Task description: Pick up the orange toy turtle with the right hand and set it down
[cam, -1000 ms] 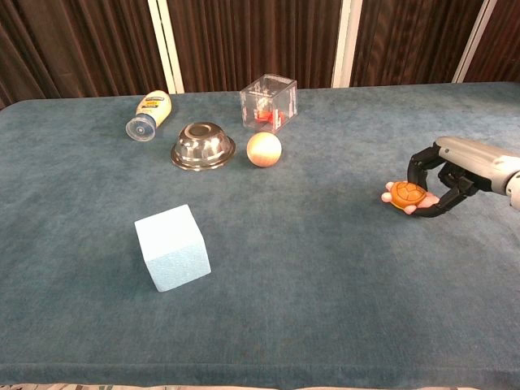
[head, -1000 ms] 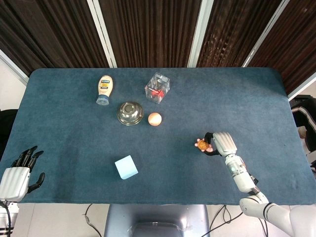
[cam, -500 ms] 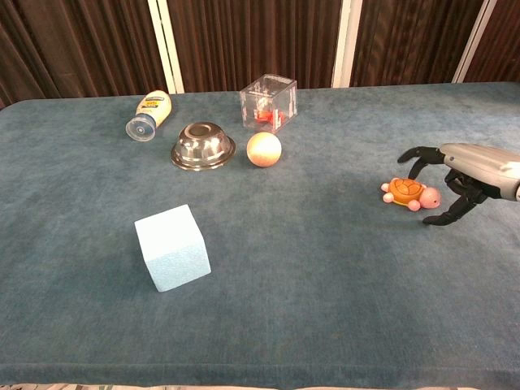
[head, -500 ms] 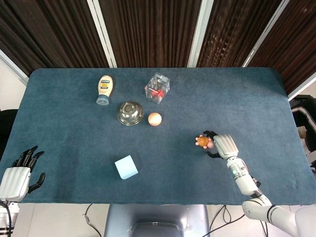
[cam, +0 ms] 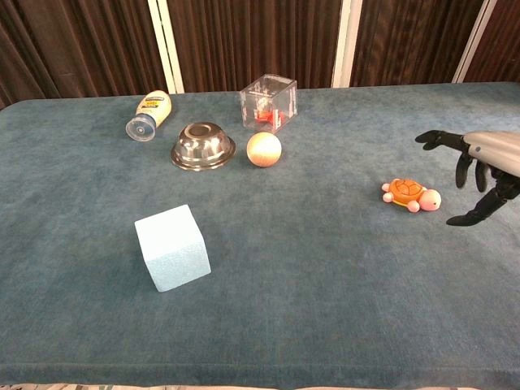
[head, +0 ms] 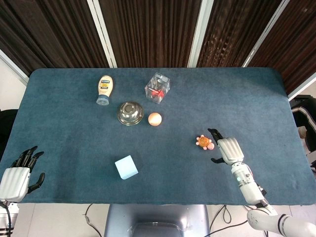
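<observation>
The orange toy turtle (head: 204, 142) (cam: 409, 194) lies flat on the blue table cloth, right of centre, with its pink head toward my right hand. My right hand (head: 226, 149) (cam: 485, 165) is just to its right, fingers spread apart and holding nothing, with a small gap to the turtle. My left hand (head: 17, 177) hangs at the near left corner of the table, fingers apart and empty; the chest view does not show it.
A light blue foam cube (head: 126, 167) (cam: 172, 246) sits near the front. Farther back are an upturned steel bowl (head: 130, 113), a peach ball (head: 154, 118), a clear plastic box (head: 157, 87) and a lying mayonnaise bottle (head: 104, 89).
My right hand let go of the turtle, spread its fingers and drew back to the right. The turtle now rests on the cloth. The left hand stayed put.
</observation>
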Controlling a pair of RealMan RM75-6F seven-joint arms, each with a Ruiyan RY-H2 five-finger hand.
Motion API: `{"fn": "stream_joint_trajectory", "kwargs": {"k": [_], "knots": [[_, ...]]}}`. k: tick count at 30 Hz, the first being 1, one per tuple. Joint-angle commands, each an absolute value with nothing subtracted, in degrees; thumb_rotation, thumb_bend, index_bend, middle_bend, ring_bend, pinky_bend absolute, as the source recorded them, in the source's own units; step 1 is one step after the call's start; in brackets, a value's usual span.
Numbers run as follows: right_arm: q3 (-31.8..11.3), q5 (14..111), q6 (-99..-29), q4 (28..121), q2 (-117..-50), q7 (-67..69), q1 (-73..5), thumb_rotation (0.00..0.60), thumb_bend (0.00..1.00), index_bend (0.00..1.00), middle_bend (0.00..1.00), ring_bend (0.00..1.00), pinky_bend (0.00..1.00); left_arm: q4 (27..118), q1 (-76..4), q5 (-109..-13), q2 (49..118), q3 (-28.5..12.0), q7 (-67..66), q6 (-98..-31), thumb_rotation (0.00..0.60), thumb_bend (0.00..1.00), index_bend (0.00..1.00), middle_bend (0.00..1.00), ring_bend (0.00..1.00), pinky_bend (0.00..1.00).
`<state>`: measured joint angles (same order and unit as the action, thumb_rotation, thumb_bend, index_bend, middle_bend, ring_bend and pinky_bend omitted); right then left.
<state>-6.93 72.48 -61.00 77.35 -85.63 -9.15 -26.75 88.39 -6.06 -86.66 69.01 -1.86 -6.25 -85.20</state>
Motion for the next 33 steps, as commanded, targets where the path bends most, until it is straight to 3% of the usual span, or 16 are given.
{"fn": "stream_joint_trajectory", "kwargs": {"k": [1, 6, 12, 18, 33], "knots": [[-6.29, 71.52, -69.12, 91.30, -77.05, -16.94, -21.81, 0.600, 0.01, 0.00, 0.12, 0.13, 0.26, 88.46, -6.06, -86.72, 68.99, -1.83, -6.35, -85.21, 0.600, 0.39, 0.19, 0.08, 0.10, 0.33], [-5.62, 73.86, -76.69, 98.89, -70.78, -17.85, -17.39, 0.600, 0.01, 0.01, 0.11, 0.07, 0.22, 88.64, -6.05, -86.91, 68.94, -1.74, -6.59, -85.25, 0.600, 0.39, 0.19, 0.08, 0.10, 0.33], [-4.42, 75.37, -82.21, 100.21, -66.57, -16.88, -12.90, 0.600, 0.02, 0.04, 0.11, 0.04, 0.22, 88.83, -5.95, -87.18, 68.83, -1.71, -6.61, -85.58, 0.600, 0.39, 0.19, 0.08, 0.11, 0.33], [-1.96, 76.25, -81.60, 96.72, -65.53, -13.27, -10.32, 0.600, 0.05, 0.04, 0.11, 0.04, 0.22, 89.04, -5.79, -87.30, 68.68, -1.71, -6.68, -85.94, 0.600, 0.39, 0.19, 0.08, 0.10, 0.33], [-0.66, 82.57, -82.65, 92.21, -66.37, -8.21, -8.58, 0.600, 0.05, 0.04, 0.10, 0.04, 0.22, 89.22, -5.19, -86.97, 68.36, -1.95, -6.49, -86.82, 0.600, 0.39, 0.19, 0.08, 0.10, 0.33]]}}
